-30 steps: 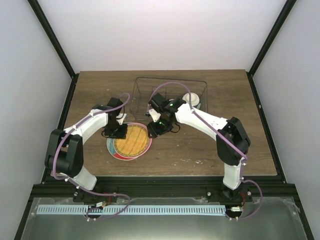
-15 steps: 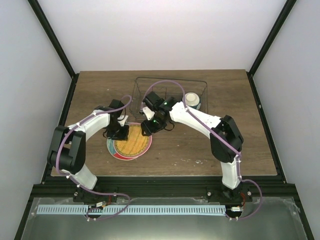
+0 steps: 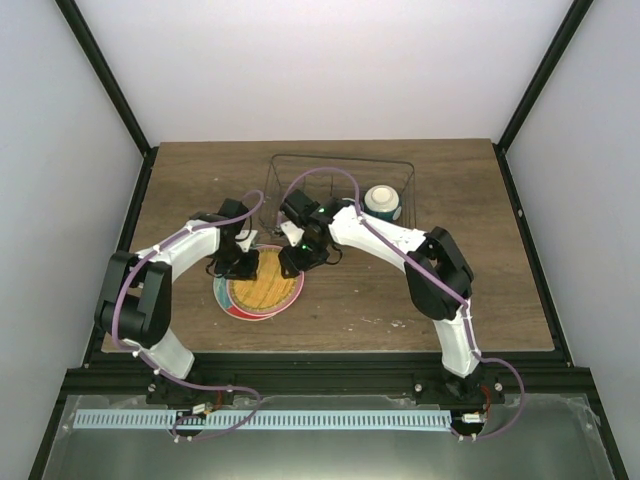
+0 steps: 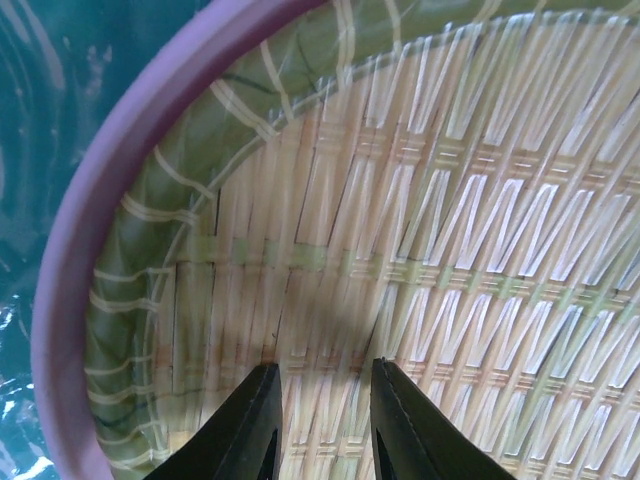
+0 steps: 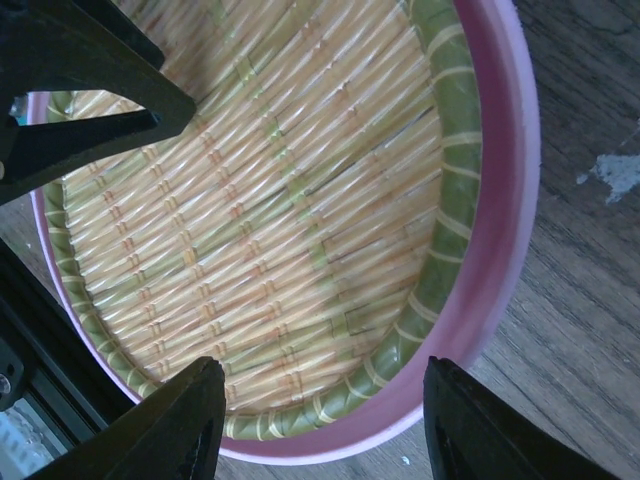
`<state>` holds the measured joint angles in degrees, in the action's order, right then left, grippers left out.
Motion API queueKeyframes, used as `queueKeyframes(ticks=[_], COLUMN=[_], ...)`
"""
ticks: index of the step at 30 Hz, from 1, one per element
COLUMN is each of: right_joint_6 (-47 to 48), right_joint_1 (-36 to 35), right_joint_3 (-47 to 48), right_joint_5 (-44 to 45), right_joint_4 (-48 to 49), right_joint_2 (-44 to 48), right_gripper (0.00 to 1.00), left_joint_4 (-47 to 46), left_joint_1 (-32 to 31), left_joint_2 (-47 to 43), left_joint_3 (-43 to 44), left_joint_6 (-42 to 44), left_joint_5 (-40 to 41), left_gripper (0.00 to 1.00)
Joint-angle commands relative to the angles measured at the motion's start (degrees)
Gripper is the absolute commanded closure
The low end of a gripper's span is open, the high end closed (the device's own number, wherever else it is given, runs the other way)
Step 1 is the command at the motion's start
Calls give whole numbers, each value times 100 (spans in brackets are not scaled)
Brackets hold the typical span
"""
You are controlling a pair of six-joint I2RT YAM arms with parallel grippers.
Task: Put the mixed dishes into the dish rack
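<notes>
Looking down, I see the job is only partly done. The small bowl (image 3: 382,200) sits in the far right part of the dish rack (image 3: 340,170). The woven plate (image 3: 268,282) lies on the table (image 3: 400,300), on top of a second plate (image 3: 224,300), just near of the rack's left end. I cannot find the mug. So I think the plates are left to load.

My left gripper (image 4: 325,365) hangs over the woven face. Its fingers are a little apart with nothing between them. My right gripper (image 5: 320,372) has its fingers wide apart and holds nothing. The plate's pink rim (image 5: 500,200) shows between them.

Both grippers crowd over the one plate, so room is tight there. The rack's wire wall is close on the far side. The bare table to the right gives more room.
</notes>
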<state>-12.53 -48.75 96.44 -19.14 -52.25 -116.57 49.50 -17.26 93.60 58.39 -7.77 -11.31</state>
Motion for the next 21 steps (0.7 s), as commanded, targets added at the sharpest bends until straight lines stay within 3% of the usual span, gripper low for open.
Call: queueKeyframes(ticks=[1, 21], right_joint_6=[25, -47], right_joint_1=[-81, -108], right_joint_3=[266, 378], right_joint_5=[-55, -65], right_joint_4=[-78, -197], right_joint_2=[-82, -295], right_gripper=[44, 46], left_joint_4=[-113, -203], left_joint_1=[6, 7], left_joint_2=[154, 156], left_joint_3=[-148, -210], left_joint_6=[-14, -21], left_joint_5=[-42, -158], left_gripper=[74, 75])
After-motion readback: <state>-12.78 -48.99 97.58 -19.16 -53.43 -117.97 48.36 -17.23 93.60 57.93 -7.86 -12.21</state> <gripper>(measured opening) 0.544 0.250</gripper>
